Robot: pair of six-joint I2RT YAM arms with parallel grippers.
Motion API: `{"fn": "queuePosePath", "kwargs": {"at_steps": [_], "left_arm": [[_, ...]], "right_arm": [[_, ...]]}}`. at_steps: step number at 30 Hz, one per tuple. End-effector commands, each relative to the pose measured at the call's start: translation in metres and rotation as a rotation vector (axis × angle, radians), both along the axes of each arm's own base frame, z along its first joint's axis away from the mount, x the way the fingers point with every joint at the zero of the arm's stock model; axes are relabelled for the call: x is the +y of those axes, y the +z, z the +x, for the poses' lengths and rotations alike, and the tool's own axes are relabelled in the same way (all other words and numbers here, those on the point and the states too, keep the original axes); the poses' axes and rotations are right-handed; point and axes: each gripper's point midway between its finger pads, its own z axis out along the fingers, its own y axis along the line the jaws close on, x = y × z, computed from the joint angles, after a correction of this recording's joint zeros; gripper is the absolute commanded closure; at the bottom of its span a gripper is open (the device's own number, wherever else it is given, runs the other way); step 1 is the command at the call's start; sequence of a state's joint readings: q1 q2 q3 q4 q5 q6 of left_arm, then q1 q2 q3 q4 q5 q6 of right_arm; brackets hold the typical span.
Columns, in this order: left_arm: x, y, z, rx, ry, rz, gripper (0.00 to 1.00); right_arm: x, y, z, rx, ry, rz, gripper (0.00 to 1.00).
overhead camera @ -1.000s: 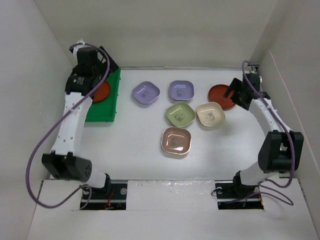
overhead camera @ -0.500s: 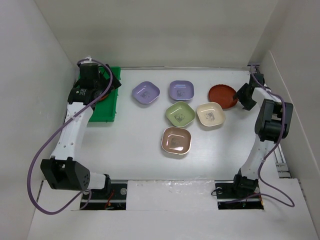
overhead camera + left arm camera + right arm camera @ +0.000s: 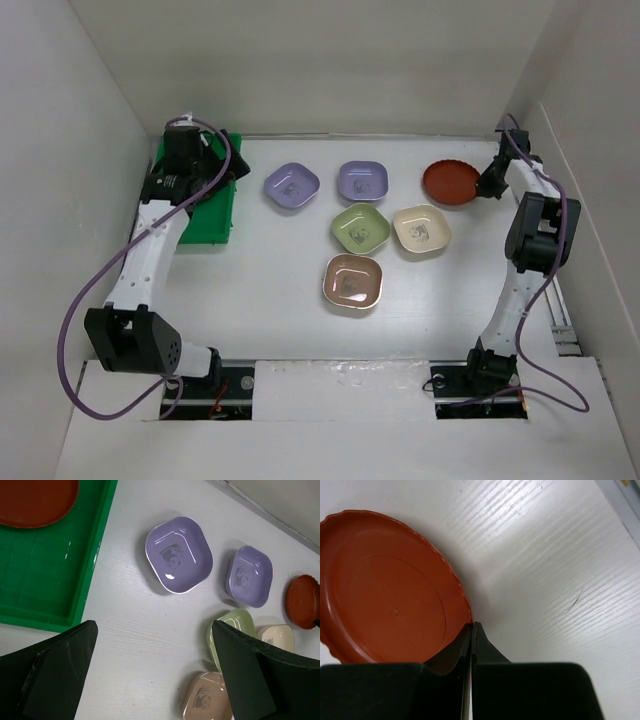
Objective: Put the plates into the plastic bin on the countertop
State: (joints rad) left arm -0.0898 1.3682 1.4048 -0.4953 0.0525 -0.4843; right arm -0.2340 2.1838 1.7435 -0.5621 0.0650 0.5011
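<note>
Right gripper [image 3: 472, 626] at plate [image 3: 390, 590] rim (pinched)

- two lavender dishes [image 3: 292, 185]
- one green dish [image 3: 360, 228]
- one cream dish [image 3: 421, 230]
- one pinkish-tan dish [image 3: 353, 282]
- two red-brown round plates [image 3: 449, 183], it seems; the left one shows only partly, in the left wrist view
- one green bin [image 3: 205, 220]
- two robot arms [image 3: 150, 250]

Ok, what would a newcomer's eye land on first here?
The bright green plastic bin at the far left stands out, one round red-brown plate lying in it. Five rounded-square dishes cluster on the white countertop: two lavender, one green, one cream, one pinkish-tan. At the far right, the right tool pinches the rim of the other round red-brown plate.
</note>
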Motion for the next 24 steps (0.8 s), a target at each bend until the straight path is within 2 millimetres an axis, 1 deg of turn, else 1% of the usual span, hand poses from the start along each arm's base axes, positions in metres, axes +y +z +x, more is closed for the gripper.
{"fn": "queuePosePath", "kwargs": {"at_steps": [1, 2, 4, 5, 6, 7, 8, 9, 10, 11, 12, 13, 14, 15, 16, 17, 18, 19, 20, 21, 22, 23, 24], "left_arm": [[-0.013, -0.006, 0.003, 0.004, -0.077, -0.026, 0.00], [-0.018, -0.006, 0.004, -0.005, -0.099, -0.041, 0.00], [-0.021, -0.004, 0.005, -0.014, -0.117, -0.053, 0.00], [-0.032, -0.004, 0.007, -0.010, -0.141, -0.053, 0.00], [-0.047, -0.005, 0.007, 0.000, -0.160, -0.011, 0.00], [-0.060, -0.003, 0.008, 0.005, -0.181, 0.002, 0.00], [-0.074, 0.014, 0.012, -0.026, -0.207, 0.004, 0.00], [-0.086, 0.004, 0.015, 0.011, -0.233, 0.009, 0.00], [-0.101, 0.006, 0.016, 0.005, -0.259, 0.016, 0.00], [-0.109, 0.006, 0.018, 0.004, -0.275, 0.016, 0.00], [-0.120, 0.012, 0.025, -0.010, -0.294, 0.014, 0.00], [-0.139, 0.014, 0.021, -0.009, -0.328, 0.022, 0.00], [-0.150, 0.017, 0.023, -0.015, -0.346, 0.046, 0.00], [-0.162, 0.041, 0.028, -0.070, -0.359, 0.053, 0.00], [-0.175, 0.028, 0.031, -0.031, -0.381, 0.082, 0.00], [-0.196, 0.031, 0.027, -0.038, -0.413, 0.091, 0.00], [-0.205, 0.033, 0.029, -0.044, -0.422, 0.095, 0.00], [-0.217, 0.040, 0.039, -0.063, -0.428, 0.093, 0.00], [-0.221, 0.037, 0.040, -0.050, -0.428, 0.106, 0.00], [-0.224, 0.037, 0.044, -0.047, -0.428, 0.107, 0.00], [-0.227, 0.047, 0.048, -0.068, -0.426, 0.099, 0.00], [-0.231, 0.039, 0.053, -0.053, -0.422, 0.096, 0.00], [-0.231, 0.039, 0.053, -0.053, -0.422, 0.096, 0.00]], "right_arm": [[-0.002, 0.029, 0.014, -0.044, 0.009, -0.019, 1.00], [0.007, 0.040, 0.017, -0.070, 0.032, -0.004, 1.00], [0.008, 0.061, 0.025, -0.132, 0.044, -0.002, 1.00], [0.011, 0.074, 0.029, -0.167, 0.056, 0.005, 1.00], [0.020, 0.095, 0.032, -0.217, 0.072, 0.014, 1.00], [0.023, 0.108, 0.034, -0.251, 0.087, 0.023, 1.00], [0.035, 0.121, 0.039, -0.288, 0.110, 0.017, 1.00], [0.040, 0.140, 0.037, -0.322, 0.120, 0.010, 1.00], [0.048, 0.151, 0.037, -0.343, 0.138, 0.014, 1.00], [0.062, 0.164, 0.040, -0.382, 0.169, 0.018, 1.00], [0.069, 0.170, 0.037, -0.391, 0.182, 0.018, 1.00], [0.077, 0.187, 0.033, -0.427, 0.203, 0.006, 1.00], [0.080, 0.195, 0.032, -0.446, 0.202, -0.010, 1.00], [0.095, 0.198, 0.029, -0.449, 0.229, -0.004, 1.00], [0.104, 0.211, 0.025, -0.475, 0.245, -0.006, 1.00], [0.113, 0.218, 0.023, -0.486, 0.271, -0.011, 1.00], [0.124, 0.222, 0.020, -0.487, 0.301, -0.016, 1.00], [0.149, 0.216, 0.013, -0.472, 0.346, -0.003, 1.00], [0.161, 0.230, 0.006, -0.507, 0.377, -0.009, 1.00], [0.171, 0.234, 0.001, -0.520, 0.393, -0.011, 1.00], [0.193, 0.231, -0.006, -0.529, 0.436, -0.001, 1.00], [0.202, 0.244, -0.014, -0.563, 0.455, 0.001, 1.00], [0.215, 0.249, -0.020, -0.580, 0.478, 0.022, 1.00]]}}
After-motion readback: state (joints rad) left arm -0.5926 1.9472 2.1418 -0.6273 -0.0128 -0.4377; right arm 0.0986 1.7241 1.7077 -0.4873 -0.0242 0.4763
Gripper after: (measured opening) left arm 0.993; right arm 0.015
